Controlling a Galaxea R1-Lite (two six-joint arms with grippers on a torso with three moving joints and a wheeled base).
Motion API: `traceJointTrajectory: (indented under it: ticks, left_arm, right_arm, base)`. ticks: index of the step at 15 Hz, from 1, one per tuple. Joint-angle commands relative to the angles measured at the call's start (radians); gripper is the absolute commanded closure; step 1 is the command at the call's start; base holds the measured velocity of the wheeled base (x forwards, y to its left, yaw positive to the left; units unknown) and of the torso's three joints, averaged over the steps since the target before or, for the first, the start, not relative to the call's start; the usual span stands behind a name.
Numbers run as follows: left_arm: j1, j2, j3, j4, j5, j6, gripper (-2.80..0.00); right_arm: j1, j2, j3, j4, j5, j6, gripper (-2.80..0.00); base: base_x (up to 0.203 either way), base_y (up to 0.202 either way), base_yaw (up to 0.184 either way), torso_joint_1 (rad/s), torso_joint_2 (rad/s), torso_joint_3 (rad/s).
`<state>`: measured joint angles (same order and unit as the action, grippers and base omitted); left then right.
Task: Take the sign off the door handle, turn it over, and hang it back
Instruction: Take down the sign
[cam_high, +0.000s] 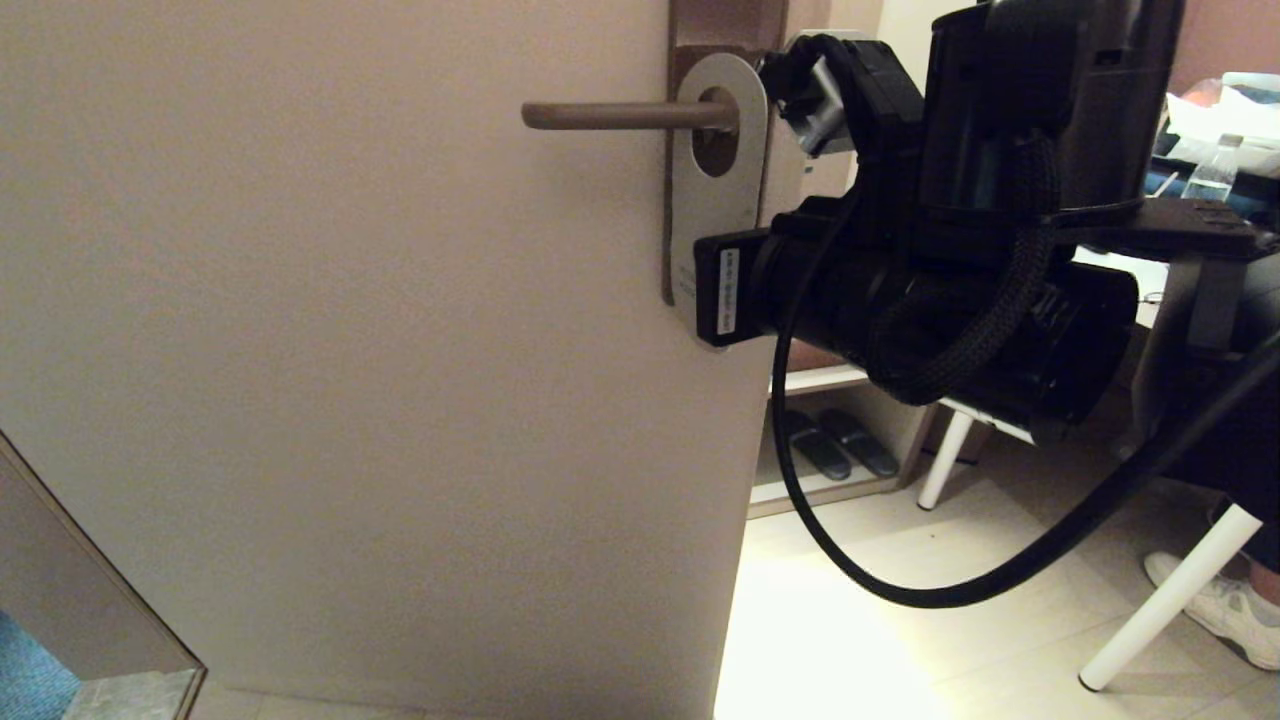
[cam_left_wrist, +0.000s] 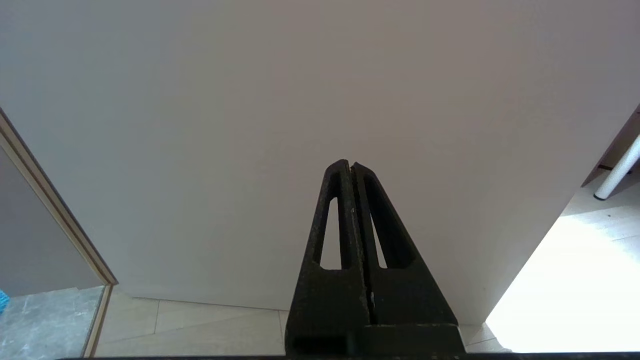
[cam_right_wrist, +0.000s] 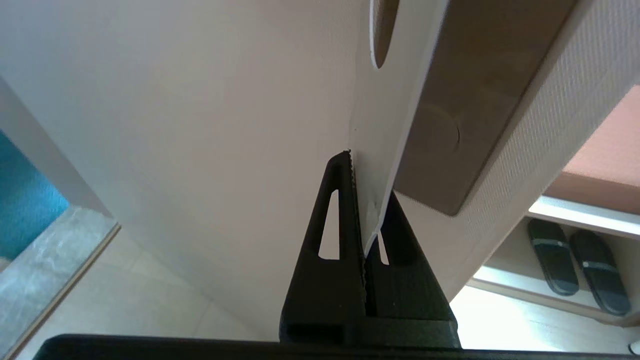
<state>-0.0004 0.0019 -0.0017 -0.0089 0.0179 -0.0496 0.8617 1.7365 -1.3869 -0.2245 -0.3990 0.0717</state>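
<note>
The sign (cam_high: 715, 215) hangs on the door handle (cam_high: 620, 116), pale grey side facing out, with the lever passing through its big hole. The dark brown plate (cam_high: 725, 25) shows behind and above it. My right gripper (cam_high: 715, 290) is shut on the sign's lower end. In the right wrist view the sign (cam_right_wrist: 372, 125) runs up from between the shut fingers of the right gripper (cam_right_wrist: 367, 192), beside the plate (cam_right_wrist: 470, 100). My left gripper (cam_left_wrist: 350, 165) is shut and empty, low down, pointing at the bare door face. It does not show in the head view.
The pale door (cam_high: 350, 350) fills the left; its edge is just right of the plate. Past it are a low shelf with dark slippers (cam_high: 835, 440), white table legs (cam_high: 1170, 600), a person's shoe (cam_high: 1220, 610) and my arm's black cable (cam_high: 900, 590). A framed panel (cam_high: 90, 600) stands low left.
</note>
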Motion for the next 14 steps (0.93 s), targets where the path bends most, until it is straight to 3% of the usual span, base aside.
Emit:
traceJointTrajectory:
  ticks: [1, 14]
  left_arm:
    - [0.0, 0.0, 0.0, 0.0, 0.001, -0.001, 0.0]
    - [0.0, 0.0, 0.0, 0.0, 0.001, 0.0, 0.0]
  right_arm:
    - [0.008, 0.019, -0.022, -0.004, -0.008, 0.0, 0.0]
    - [0.03, 0.156, -0.197, -0.004, -0.104, 0.0, 0.0]
  base:
    - [0.0, 0.0, 0.0, 0.0, 0.0, 0.0]
    - [0.0, 0.0, 0.0, 0.0, 0.0, 0.0]
